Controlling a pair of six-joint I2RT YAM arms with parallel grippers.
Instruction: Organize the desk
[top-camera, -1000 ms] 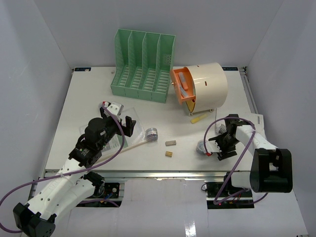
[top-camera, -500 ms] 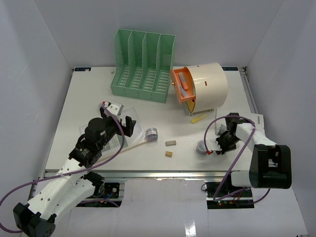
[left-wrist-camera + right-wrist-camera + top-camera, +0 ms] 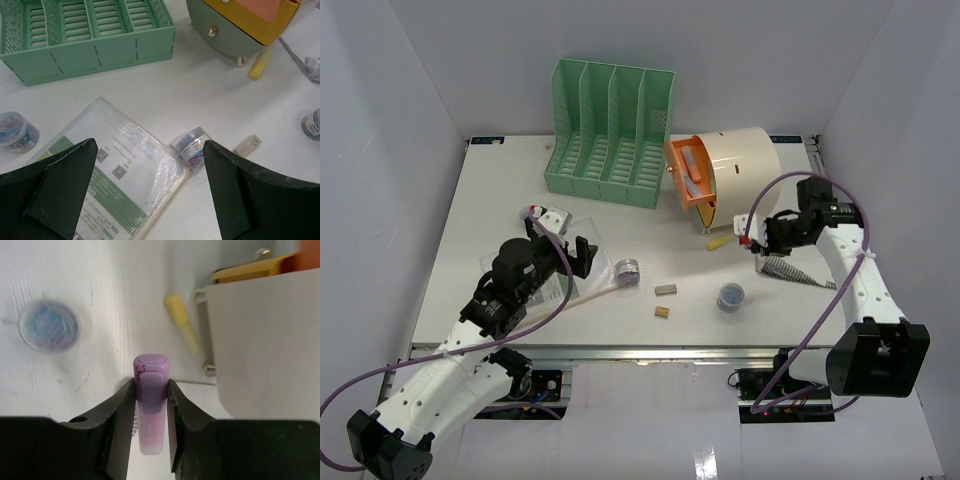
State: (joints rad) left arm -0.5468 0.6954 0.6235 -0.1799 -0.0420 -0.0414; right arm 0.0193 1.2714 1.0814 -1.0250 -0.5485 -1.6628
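Note:
The white desk (image 3: 495,200) carries scattered stationery. My right gripper (image 3: 758,238) hangs above the desk just in front of the cream drawer box (image 3: 740,170). In the right wrist view it (image 3: 151,390) is shut on a purple highlighter (image 3: 150,405), cap pointing forward. A yellow highlighter (image 3: 720,241) lies at the box's foot and also shows in the right wrist view (image 3: 182,322). My left gripper (image 3: 560,242) is open and empty above a clear mesh pouch (image 3: 115,175). A jar of clips (image 3: 194,146) lies by its right finger.
A green file rack (image 3: 610,135) stands at the back. The box's orange drawer (image 3: 692,180) is open. A second jar (image 3: 730,296), two small blocks (image 3: 666,290) and a thin stick (image 3: 595,292) lie at the front. A spiral pad (image 3: 790,268) lies under the right arm.
My right gripper has risen from beside the front jar and moved back toward the drawer box, holding the purple highlighter. The left arm has not moved.

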